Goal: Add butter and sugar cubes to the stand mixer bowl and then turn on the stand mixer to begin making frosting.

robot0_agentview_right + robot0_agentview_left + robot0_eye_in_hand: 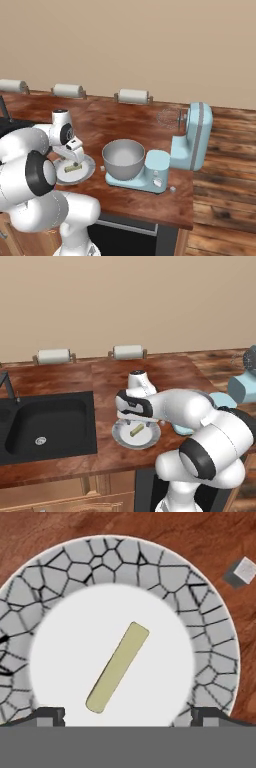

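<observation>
Butter [117,668]: a small pale yellow-tan stick lying diagonally on the white centre of a plate [150,567] with a grey cracked-pattern rim, on the wooden counter [125,125]. The tool [127,714] hangs directly above it, jaws spread wide, empty. A sugar cube [245,569] lies just off the plate. Beyond: stand mixer bowl [123,159] on the light blue stand mixer [192,137]; paper-towel rolls [133,96] at the wall.

We see a reddish, grained wood tabletop [125,120]. The plate [125,562] has a smooth white centre and a grey crackle-patterned rim. The butter [118,667] looks matt and pale. The stand mixer bowl [123,159] is brushed grey metal; the stand mixer [192,137] is smooth light blue.
</observation>
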